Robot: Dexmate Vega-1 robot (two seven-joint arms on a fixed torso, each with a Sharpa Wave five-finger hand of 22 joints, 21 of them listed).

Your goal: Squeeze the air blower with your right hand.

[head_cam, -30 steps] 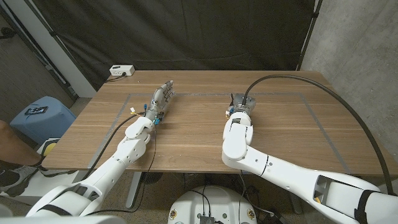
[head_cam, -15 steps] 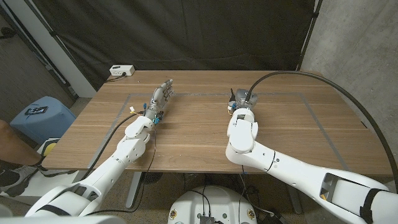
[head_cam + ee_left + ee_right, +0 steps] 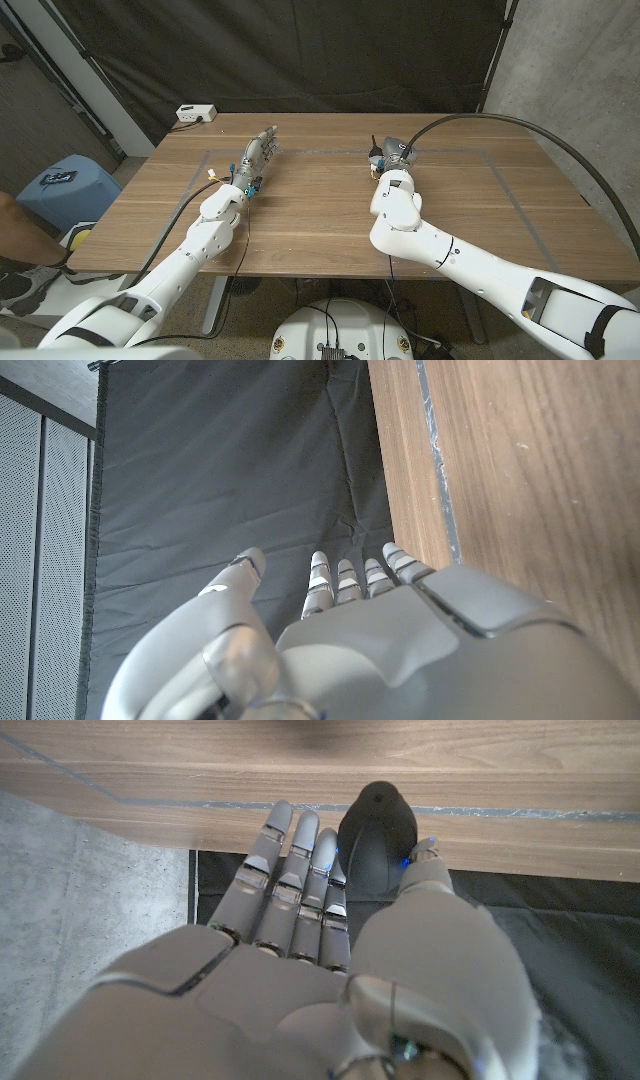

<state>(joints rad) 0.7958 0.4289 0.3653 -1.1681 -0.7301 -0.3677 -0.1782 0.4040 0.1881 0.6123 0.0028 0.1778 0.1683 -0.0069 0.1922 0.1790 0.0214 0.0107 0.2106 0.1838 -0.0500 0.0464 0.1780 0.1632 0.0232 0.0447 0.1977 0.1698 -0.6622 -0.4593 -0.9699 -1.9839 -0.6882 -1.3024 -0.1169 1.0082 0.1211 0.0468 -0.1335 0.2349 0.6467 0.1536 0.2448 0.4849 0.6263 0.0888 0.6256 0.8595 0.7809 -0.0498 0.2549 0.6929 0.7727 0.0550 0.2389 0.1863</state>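
Right robot hand holding air blower, fingers extended.

no readable text anywhere, no labels or brand marks legible, nothing printed clear enough to make out, no numbers or signs either

air blower above table, held in right hand; left hand well apart.
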